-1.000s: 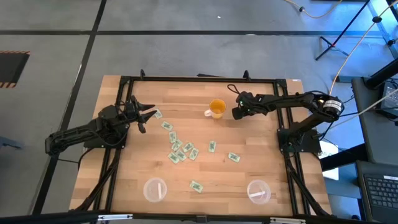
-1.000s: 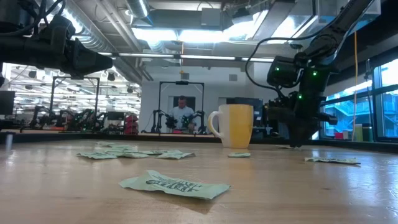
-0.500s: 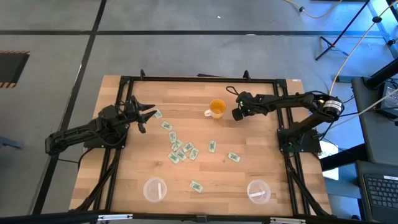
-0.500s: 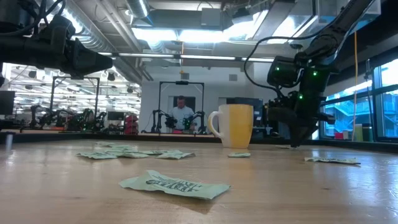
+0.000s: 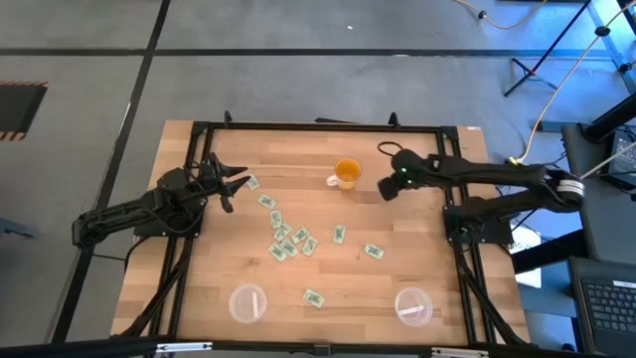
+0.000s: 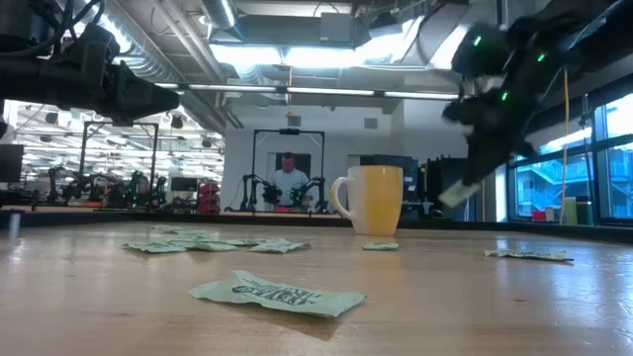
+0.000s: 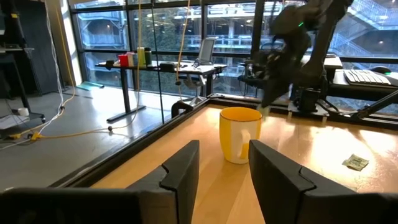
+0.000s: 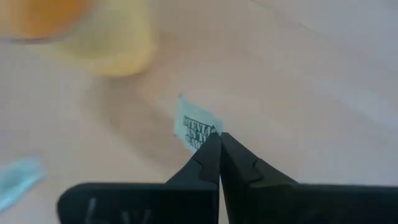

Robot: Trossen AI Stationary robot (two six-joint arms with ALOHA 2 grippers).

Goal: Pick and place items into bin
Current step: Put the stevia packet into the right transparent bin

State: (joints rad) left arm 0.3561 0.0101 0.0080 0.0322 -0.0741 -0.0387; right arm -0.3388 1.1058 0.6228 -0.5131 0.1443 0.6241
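Observation:
Several small green-and-white packets (image 5: pixel 288 239) lie scattered over the middle of the wooden table (image 5: pixel 437 229), and one more (image 5: pixel 314 296) lies nearer the front. My right gripper (image 5: pixel 388 189) hangs just right of the orange mug (image 5: pixel 346 174). It is shut on one packet (image 8: pixel 195 130), pinched at the fingertips and lifted off the wood. In the low view the right gripper (image 6: pixel 467 178) is above the table beside the mug (image 6: pixel 374 199). My left gripper (image 5: pixel 229 184) waits open at the left, above a packet (image 5: pixel 250 183), facing the mug (image 7: pixel 239 133).
Two round clear bins (image 5: pixel 247 302) (image 5: pixel 413 306) stand near the front edge, left and right. A black frame (image 5: pixel 318 126) runs along the table's back and sides. Another packet (image 5: pixel 373 252) lies front-right of the pile. A person stands far off in the room (image 6: pixel 290 181).
My right gripper has shut on a packet beside the mug, risen off the table and shifted slightly to the right. The left arm has not moved.

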